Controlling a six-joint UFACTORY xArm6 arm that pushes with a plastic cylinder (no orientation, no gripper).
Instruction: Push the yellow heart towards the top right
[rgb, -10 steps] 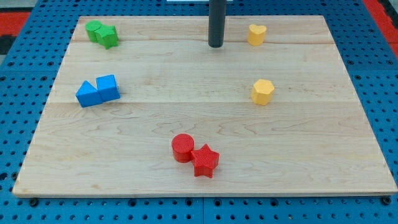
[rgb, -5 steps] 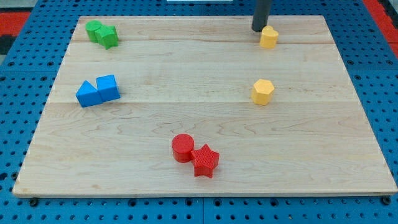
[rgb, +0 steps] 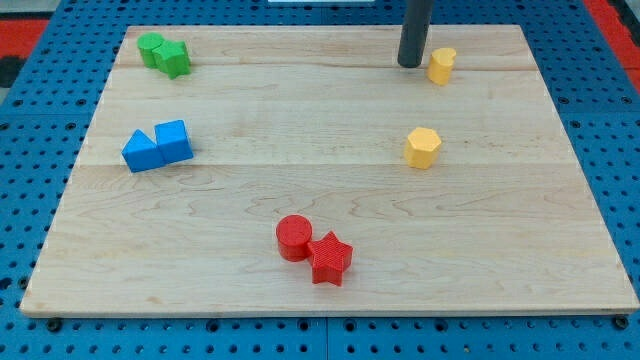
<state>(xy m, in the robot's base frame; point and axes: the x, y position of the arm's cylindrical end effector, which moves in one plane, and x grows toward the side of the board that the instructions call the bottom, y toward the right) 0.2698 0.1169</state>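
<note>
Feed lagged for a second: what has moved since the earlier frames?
My tip swept from the board's top middle toward the view's right and now stands just left of the yellow heart. The heart slid right. The yellow hexagon and the green, blue and red pairs stayed put.

The rod (rgb: 415, 25) is cut off by the view's top edge. The green blocks' (rgb: 164, 54) shapes are too small to tell.
</note>
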